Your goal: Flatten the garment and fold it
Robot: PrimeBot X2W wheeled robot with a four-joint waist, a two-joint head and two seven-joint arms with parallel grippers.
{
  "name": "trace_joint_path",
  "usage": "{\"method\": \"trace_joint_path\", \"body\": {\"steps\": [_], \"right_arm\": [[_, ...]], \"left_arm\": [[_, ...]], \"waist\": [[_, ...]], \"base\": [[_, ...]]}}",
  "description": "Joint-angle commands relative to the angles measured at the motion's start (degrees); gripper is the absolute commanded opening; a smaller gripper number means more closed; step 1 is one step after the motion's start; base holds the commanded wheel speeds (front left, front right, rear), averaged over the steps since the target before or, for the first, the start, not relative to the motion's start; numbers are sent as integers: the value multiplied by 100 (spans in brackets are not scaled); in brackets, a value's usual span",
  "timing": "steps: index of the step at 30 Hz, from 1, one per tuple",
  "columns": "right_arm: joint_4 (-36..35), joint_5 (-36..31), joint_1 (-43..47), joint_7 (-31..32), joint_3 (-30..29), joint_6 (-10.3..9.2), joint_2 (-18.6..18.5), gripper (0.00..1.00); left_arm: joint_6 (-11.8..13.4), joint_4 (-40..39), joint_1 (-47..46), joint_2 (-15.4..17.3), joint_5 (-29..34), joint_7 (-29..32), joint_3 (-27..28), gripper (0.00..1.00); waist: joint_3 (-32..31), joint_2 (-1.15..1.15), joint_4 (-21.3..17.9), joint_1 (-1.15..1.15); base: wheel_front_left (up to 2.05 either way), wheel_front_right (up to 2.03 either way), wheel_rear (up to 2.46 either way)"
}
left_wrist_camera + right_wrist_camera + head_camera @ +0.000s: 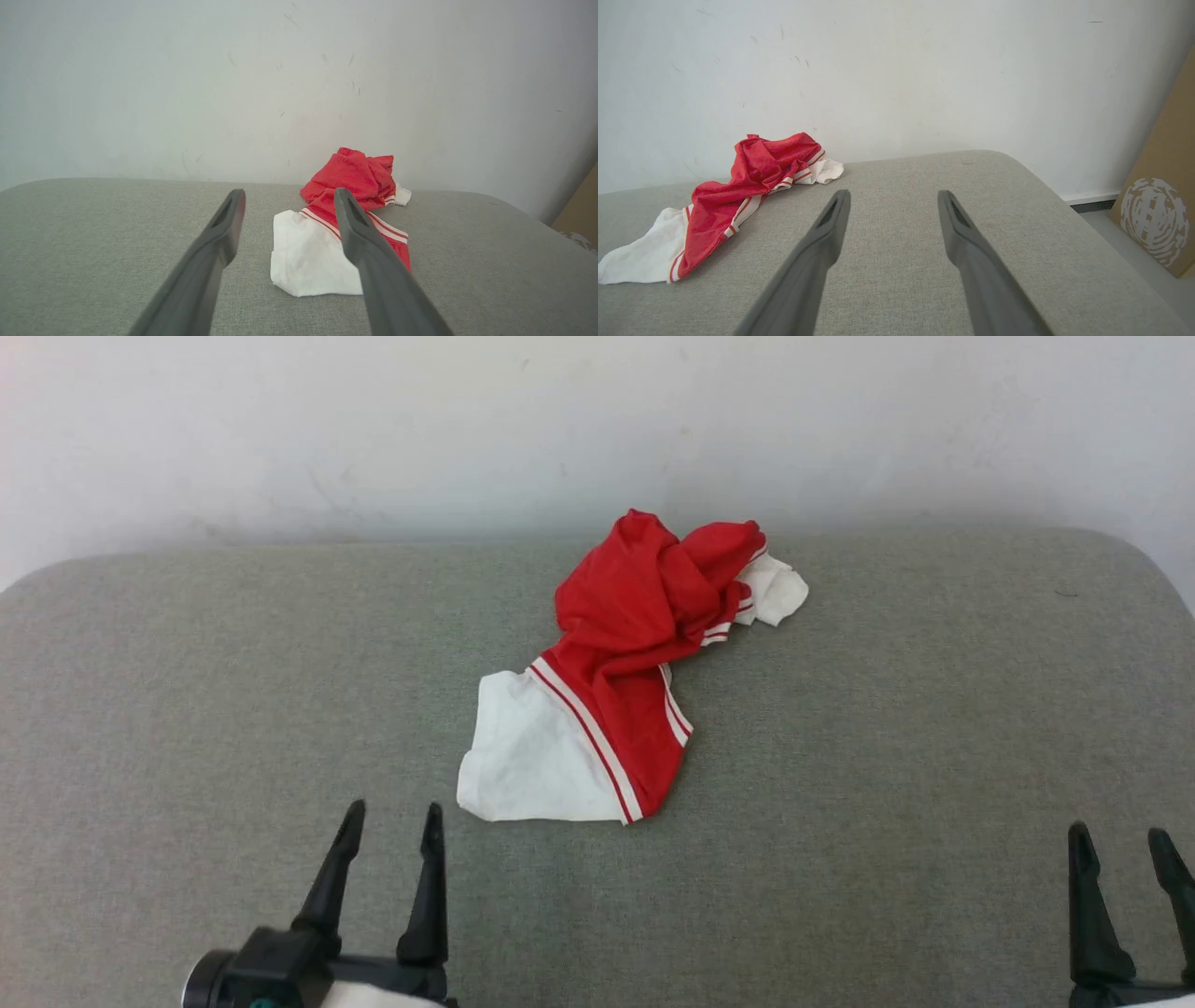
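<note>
Left pincer (393,805) and right pincer (1117,829) hover low over the grey table (887,756), both wide and empty, fingers pointing forward, short of the crumpled red shirt (625,644).

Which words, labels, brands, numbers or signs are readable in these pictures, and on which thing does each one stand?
No text can be read in any view.
The garment: crumpled; no lettering shows on its red and white cloth.
The cardboard box: a round white printed emblem, a sign without letters that can be read.
</note>
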Motion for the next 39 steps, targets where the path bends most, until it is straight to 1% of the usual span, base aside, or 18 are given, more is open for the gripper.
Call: {"method": "trace_joint_path", "body": {"steps": [1, 4, 6, 10, 14, 17, 20, 22, 25, 27, 28, 29, 30, 34, 38, 39], "right_arm": [[-13, -64, -127, -46, 41, -4, 14, 100], [-39, -186, -291, -92, 154, -4, 14, 100], [-44, -195, -383, -92, 192, -4, 14, 100], [-11, -171, -522, -98, 299, -4, 14, 100], [47, -147, -645, -117, 405, -4, 14, 100], [92, -134, -729, -129, 462, -4, 15, 100], [130, -126, -804, -136, 482, -4, 15, 100], [157, -115, -847, -135, 476, -4, 15, 100], [194, -98, -886, -141, 459, -4, 15, 100], [219, -85, -905, -150, 457, -4, 15, 100], [234, -78, -912, -157, 460, -4, 15, 100], [247, -72, -920, -166, 464, -4, 15, 100], [259, -68, -928, -175, 467, -4, 15, 100], [319, -52, -944, -196, 425, -4, 15, 100], [396, -54, -922, -193, 422, -4, 15, 100], [396, -54, -922, -193, 422, -4, 15, 100]], "left_arm": [[-47, 43, -162, 57, 71, 16, -32, 100], [-189, 219, -617, 219, 185, 366, -207, 100], [-291, 405, -1028, 337, 247, 708, -352, 100], [-436, 985, -1954, 554, 365, 1559, -670, 100], [-503, 1694, -2813, 649, 410, 2449, -960, 100], [-500, 2320, -3267, 647, 413, 3084, -1032, 100], [-400, 2874, -3525, 585, 384, 3707, -1010, 100], [-289, 3156, -3638, 521, 334, 4006, -956, 100], [-233, 3504, -3728, 429, 204, 4346, -905, 100], [-212, 3657, -3759, 394, 164, 4444, -909, 100], [-195, 3732, -3764, 375, 145, 4485, -910, 56], [-182, 3796, -3766, 358, 127, 4513, -913, 7], [-165, 3844, -3766, 344, 117, 4537, -920, 0], [-193, 3831, -3785, 284, -8, 4441, -915, 0], [-148, 3481, -3719, 196, -232, 4004, -779, 0], [-148, 3481, -3719, 196, -232, 4004, -779, 0]], "waist": [[20, 0, -48, 1], [105, 0, -43, 1], [187, 0, -19, 1], [395, 0, 34, 1], [624, 0, 12, 1], [747, 0, -61, 1], [851, 0, -176, 1], [916, 0, -246, 1], [993, 0, -339, 1], [1030, 0, -388, 1], [1042, 0, -403, 1], [1053, 0, -414, 1], [1060, 0, -419, 1], [1017, 0, -350, 1], [825, 0, -198, 1], [825, 0, -198, 1]], "base": [[0, 0, 0], [0, 0, 0], [0, 0, 0], [0, 0, 0], [0, 0, 0], [0, 0, 0], [0, 0, 0], [0, 0, 0], [0, 0, 0], [0, 0, 0], [0, 0, 0], [0, 0, 0], [0, 0, 0], [0, 0, 0], [0, 0, 0], [0, 0, 0]]}}
